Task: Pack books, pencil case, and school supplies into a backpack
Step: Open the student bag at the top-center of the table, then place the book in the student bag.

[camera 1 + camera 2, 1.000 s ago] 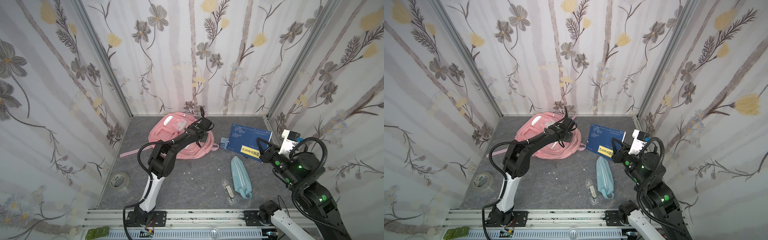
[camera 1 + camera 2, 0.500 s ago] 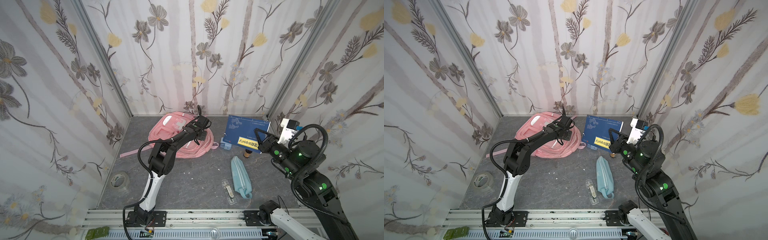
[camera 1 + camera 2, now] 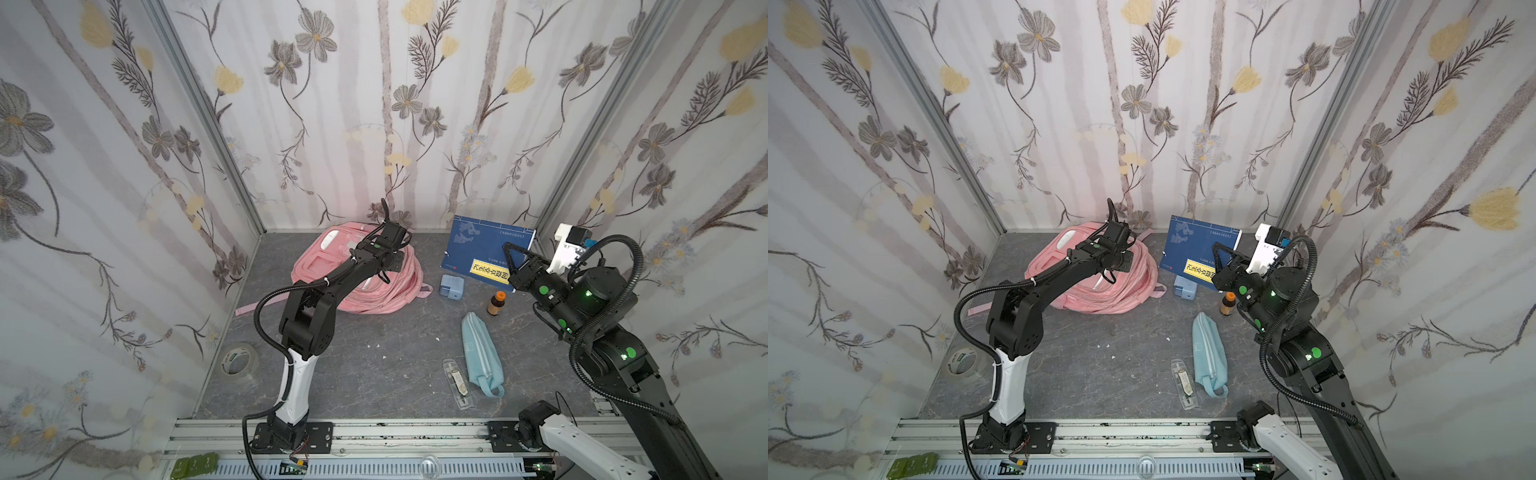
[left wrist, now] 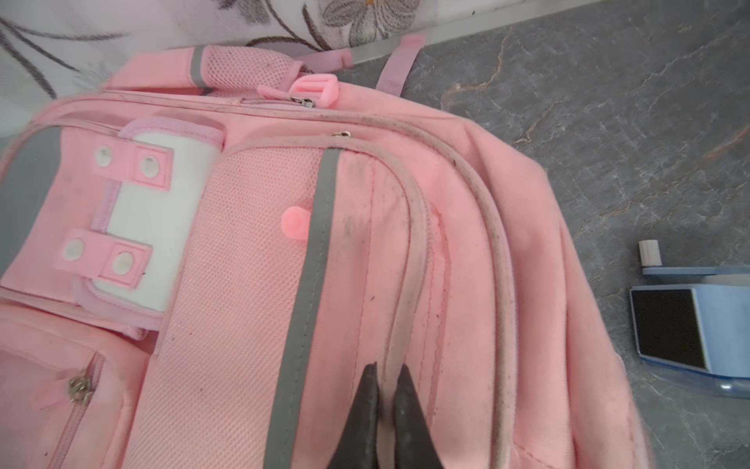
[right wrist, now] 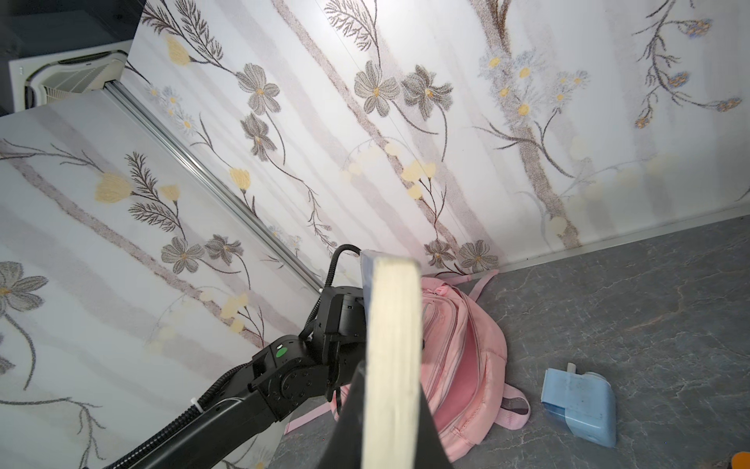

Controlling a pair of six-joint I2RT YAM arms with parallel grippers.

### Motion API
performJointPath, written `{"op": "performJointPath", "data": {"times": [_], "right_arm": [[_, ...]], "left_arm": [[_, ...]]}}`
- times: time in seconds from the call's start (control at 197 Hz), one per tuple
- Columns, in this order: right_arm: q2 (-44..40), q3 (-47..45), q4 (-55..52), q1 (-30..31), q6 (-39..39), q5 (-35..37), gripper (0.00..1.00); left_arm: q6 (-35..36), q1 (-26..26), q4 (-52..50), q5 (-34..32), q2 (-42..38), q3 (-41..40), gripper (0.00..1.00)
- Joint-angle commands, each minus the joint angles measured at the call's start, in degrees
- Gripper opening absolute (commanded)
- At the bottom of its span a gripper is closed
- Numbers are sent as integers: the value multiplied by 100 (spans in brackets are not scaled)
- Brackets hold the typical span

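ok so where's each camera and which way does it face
Top views: high over the base rail, looking down; left arm, right arm, backpack, book show.
Left wrist: over the backpack; left gripper pinching its piping shows.
Right wrist: looks along the book's page edge toward the backpack; right gripper, left arm show.
Both wrist views share the pale-blue gadget.

left arm [image 3: 332, 282] reaches low and far forward, wrist tipped down; left gripper [image 4: 387, 371] pinched tight on a backpack [image 4: 243, 243] seam; right arm [image 3: 598, 291] raised, elbow bent; right gripper [image 5: 389, 377] clamped on a book [image 5: 391, 325] edge
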Motion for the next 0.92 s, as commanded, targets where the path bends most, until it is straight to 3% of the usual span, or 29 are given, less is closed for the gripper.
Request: {"op": "performJointPath", "data": {"times": [0.0, 0.275, 0.488, 0.661, 0.915], "right_arm": [[106, -175, 912, 15, 380, 26, 0], [469, -743, 1519, 15, 1027, 3, 0], [668, -1603, 2551, 23, 1895, 110, 0], [1139, -1734, 2684, 67, 1915, 129, 0], [2075, -1919, 3475, 67, 2171, 85, 0]], "left_arm": [[-285, 24, 368, -120, -527, -209, 0], [-940, 62, 726, 571, -1451, -579, 0], [-1567, 65, 927, 409, -1828, -755, 0], [-1790, 57, 847, -56, -1999, -901, 0], [-1805, 57, 959, 323, -2222, -933, 0]]}}
